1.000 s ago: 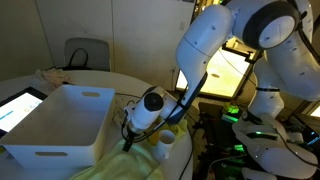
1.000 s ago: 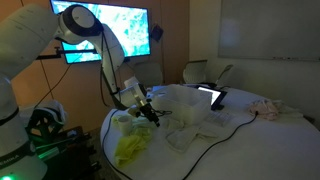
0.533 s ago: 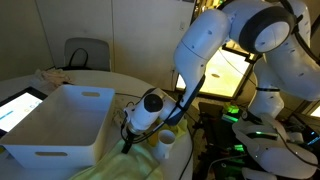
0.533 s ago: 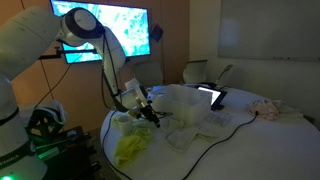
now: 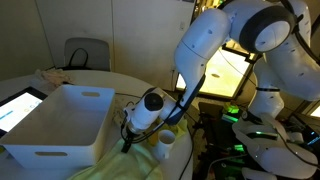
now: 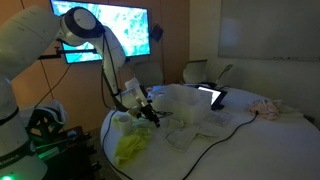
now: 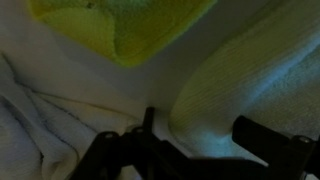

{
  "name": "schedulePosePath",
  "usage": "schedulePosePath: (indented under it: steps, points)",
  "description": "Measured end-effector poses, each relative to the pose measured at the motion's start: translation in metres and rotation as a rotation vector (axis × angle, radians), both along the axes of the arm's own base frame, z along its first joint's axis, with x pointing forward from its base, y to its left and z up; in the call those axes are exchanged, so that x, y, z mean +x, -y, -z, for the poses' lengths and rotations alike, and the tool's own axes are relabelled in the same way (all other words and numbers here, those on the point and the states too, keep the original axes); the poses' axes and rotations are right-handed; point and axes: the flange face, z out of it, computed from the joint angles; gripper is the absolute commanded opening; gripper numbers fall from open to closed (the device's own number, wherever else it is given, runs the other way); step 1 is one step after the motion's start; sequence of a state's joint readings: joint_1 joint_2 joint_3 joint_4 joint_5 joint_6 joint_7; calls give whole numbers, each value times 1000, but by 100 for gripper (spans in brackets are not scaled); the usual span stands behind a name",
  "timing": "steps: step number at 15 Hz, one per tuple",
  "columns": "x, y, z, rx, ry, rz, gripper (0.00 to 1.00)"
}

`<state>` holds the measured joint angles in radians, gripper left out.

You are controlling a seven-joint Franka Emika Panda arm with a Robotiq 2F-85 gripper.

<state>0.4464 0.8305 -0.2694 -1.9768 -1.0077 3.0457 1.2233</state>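
Note:
My gripper [image 5: 128, 141] is low over the round table, just right of a white plastic bin [image 5: 60, 120]; it also shows in an exterior view [image 6: 152, 115]. In the wrist view the gripper [image 7: 195, 135] has a thick fold of pale towel [image 7: 245, 80] between its two dark fingers, with bare table showing beside the left one. A yellow-green cloth [image 7: 120, 25] lies just beyond the towel. It also shows in both exterior views [image 5: 130, 165] [image 6: 130, 148], in front of the gripper in one and behind it in the other. The fingertips are dark and in plain view.
A small white cup [image 5: 165, 143] stands right of the gripper. A lit tablet [image 6: 212, 97] lies on the table, with crumpled white cloths [image 6: 185, 130], a cable and a pink cloth [image 6: 268, 110]. A chair [image 5: 85, 55] stands behind the table. A bright screen [image 6: 105, 25] hangs on the wall.

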Motion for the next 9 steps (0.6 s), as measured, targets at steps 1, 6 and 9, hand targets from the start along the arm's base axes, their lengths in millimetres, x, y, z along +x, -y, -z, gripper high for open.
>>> schedulePosePath:
  steps: [1, 6, 9]
  points:
    - [0, 1, -1, 0, 2, 2, 39]
    - [1, 3, -9, 2, 7, 7, 2]
    - [-1, 3, -11, 4, 6, 7, 5]
